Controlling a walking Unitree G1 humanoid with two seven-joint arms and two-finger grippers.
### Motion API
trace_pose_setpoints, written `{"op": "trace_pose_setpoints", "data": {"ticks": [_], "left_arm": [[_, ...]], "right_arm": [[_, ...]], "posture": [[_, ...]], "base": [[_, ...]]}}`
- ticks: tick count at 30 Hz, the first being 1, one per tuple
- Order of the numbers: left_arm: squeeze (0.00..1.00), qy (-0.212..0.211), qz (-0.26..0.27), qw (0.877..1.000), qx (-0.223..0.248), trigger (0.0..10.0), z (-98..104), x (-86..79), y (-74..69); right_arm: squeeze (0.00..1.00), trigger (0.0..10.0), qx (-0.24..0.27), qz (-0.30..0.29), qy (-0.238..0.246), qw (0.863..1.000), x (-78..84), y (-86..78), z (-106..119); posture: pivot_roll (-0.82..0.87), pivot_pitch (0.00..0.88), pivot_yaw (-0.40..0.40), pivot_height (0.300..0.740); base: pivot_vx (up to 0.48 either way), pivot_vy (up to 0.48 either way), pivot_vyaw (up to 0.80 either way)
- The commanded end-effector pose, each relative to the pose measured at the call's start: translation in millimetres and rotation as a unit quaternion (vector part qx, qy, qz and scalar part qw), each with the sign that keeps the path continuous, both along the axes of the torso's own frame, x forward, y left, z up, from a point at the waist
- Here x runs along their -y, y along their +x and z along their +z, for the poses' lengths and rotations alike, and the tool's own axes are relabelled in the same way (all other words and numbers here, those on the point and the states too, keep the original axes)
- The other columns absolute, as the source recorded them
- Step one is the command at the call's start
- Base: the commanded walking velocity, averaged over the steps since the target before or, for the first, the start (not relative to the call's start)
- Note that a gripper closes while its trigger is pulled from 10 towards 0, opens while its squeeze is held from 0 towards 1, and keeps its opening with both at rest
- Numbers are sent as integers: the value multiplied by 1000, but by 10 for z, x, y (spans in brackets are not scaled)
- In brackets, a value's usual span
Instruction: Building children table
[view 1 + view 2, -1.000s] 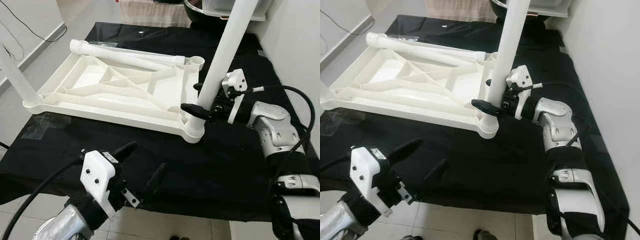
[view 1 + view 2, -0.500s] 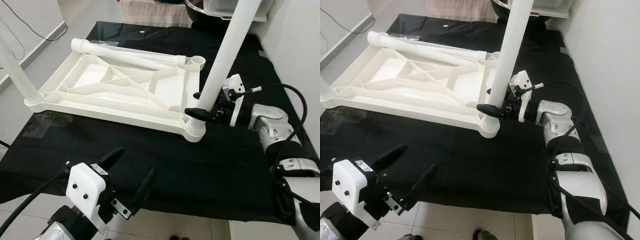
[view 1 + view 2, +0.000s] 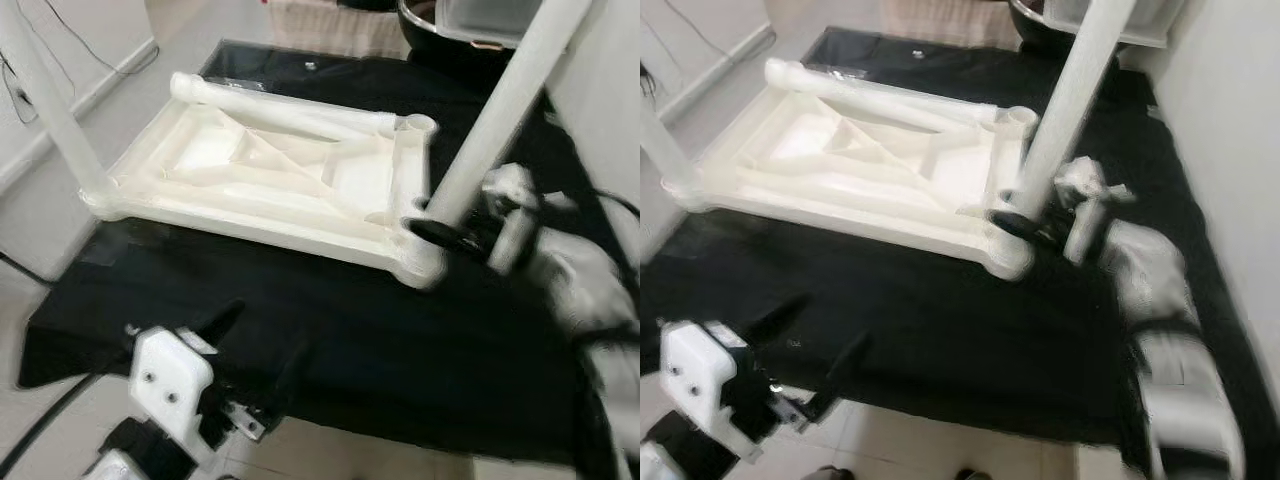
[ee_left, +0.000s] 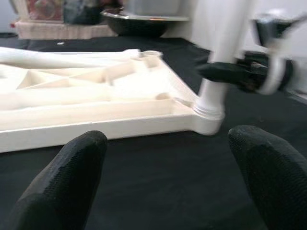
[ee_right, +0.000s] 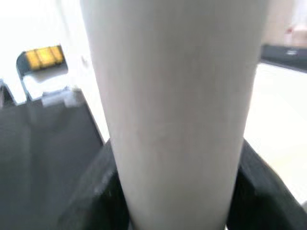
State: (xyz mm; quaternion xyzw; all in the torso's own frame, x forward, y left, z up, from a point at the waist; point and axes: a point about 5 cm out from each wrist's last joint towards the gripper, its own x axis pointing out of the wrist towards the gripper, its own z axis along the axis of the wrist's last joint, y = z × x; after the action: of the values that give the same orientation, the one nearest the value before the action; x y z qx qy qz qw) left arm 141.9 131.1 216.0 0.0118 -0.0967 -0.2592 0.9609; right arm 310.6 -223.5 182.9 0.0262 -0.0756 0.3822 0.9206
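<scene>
Right gripper (image 3: 447,228) clamped the white table leg (image 3: 500,112) low down, right above the tabletop's corner socket (image 3: 424,268).
Leg stood upright in that socket at about 4 o'clock of the upturned white tabletop (image 3: 270,180), which lay on the black cloth (image 3: 400,340); right arm was motion-blurred. 3 more legs were visible: 1 upright at the 9 o'clock corner (image 3: 50,105), 2 loose legs (image 3: 280,105) lying along the 12 o'clock edge. Left gripper (image 3: 805,345) hovered at 7 o'clock over the cloth's near edge, fingers (image 4: 72,177) spread wide, holding nothing, well apart from the tabletop.
</scene>
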Motion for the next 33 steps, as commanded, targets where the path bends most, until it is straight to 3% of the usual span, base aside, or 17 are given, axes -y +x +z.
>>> {"op": "trace_pose_setpoints", "data": {"ticks": [1,2,3,4,5,8,16,17,18,19,21,23,24,28,30,32,33], "left_arm": [[0,-2,-6,1000,-4,10000,-8,15,-15],[0,-2,-7,1000,-5,10000,-8,18,-15],[0,-2,-7,1000,-5,10000,-8,18,-15],[0,-6,-7,1000,-6,10000,-6,24,-14],[0,-8,-7,1000,-7,10000,-4,26,-15],[0,-7,-7,1000,-8,10000,-6,22,-15],[0,-6,-9,1000,-12,10000,-13,31,-13],[0,-6,-9,1000,-13,10000,-13,31,-13],[0,-6,-9,1000,-13,10000,-14,32,-13],[0,-6,-9,1000,-14,10000,-13,33,-11],[0,-6,-9,1000,-14,10000,-12,33,-10],[0,-7,-9,1000,-14,10000,-9,34,-6],[0,-8,-9,1000,-14,10000,-7,38,-5],[0,-10,-10,1000,-14,10000,-6,49,-7],[0,-12,-9,1000,-15,10000,-9,44,-12],[0,-13,-9,1000,-16,10000,-9,44,-13],[0,-13,-10,1000,-16,10000,-10,44,-14]], "right_arm": [[0,0,-83,-91,-15,992,-122,-124,-307],[0,0,-92,-204,-72,972,-99,-151,-411],[0,0,-92,-204,-72,972,-99,-151,-411],[0,0,-104,-318,-127,934,-146,-270,-454],[0,0,-114,-329,-127,929,-203,-345,-431],[0,0,-104,-319,-120,934,-313,-369,-369],[0,0,-46,-341,-103,933,-415,-57,-134],[0,3725,-51,-331,-98,937,-472,-59,-103],[0,3725,-55,-324,-96,940,-511,-64,-86],[0,10000,-49,-318,-95,942,-538,-51,-50],[0,10000,-45,-314,-95,944,-554,-42,-24],[0,10000,-25,-264,-81,961,-559,56,73],[1000,10000,-18,-218,-63,974,-537,120,151],[1000,10000,4,-138,-38,990,-458,219,331],[1000,10000,52,-20,-69,996,-483,279,524],[1000,10000,60,9,-82,995,-499,288,557],[773,10000,60,38,-92,993,-518,307,588]], "posture": [[194,187,-95,740],[194,187,-95,740],[194,187,-95,740],[202,180,-92,740],[202,180,-92,740],[194,178,-83,740],[197,172,-85,740],[196,173,-83,740],[196,173,-83,740],[196,176,-79,740],[196,176,-79,740],[196,181,-77,740],[199,185,-78,740],[204,191,-78,740],[197,201,-71,740],[197,201,-71,740],[200,205,-69,740]], "base": [[0,0,0],[0,0,0],[0,0,0],[0,0,0],[0,0,0],[0,0,0],[0,0,0],[0,0,0],[0,0,0],[0,0,0],[0,0,0],[0,0,0],[0,0,0],[0,0,0],[0,0,0],[0,0,0],[0,0,0]]}}
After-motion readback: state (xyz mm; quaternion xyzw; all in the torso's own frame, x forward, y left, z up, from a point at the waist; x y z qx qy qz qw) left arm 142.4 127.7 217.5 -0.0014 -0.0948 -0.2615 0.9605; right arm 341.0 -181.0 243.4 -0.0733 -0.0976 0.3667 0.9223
